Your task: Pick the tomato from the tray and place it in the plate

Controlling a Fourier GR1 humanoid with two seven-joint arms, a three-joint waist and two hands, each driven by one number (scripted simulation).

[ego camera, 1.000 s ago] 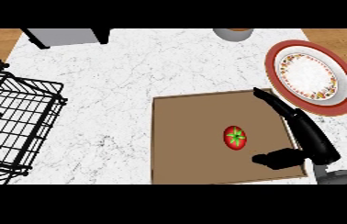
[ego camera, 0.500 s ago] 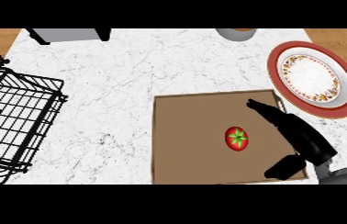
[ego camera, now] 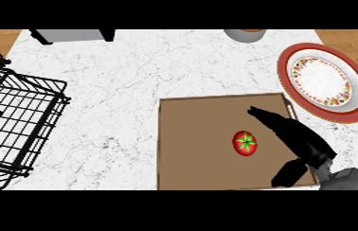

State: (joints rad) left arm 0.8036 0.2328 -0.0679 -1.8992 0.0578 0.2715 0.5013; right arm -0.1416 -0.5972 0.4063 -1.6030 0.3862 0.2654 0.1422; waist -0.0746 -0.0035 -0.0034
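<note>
Tomato sits unmoved on tray; right hand has drawn nearer, fingers straight.

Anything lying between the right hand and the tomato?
No: in the head view only bare brown tray floor separates the black right hand from the red tomato.

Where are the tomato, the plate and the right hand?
tomato [ego camera: 245, 143], head view, green stem centre.
plate [ego camera: 287, 64], head view, red rim's left edge.
right hand [ego camera: 293, 136], head view, back of palm.
</note>
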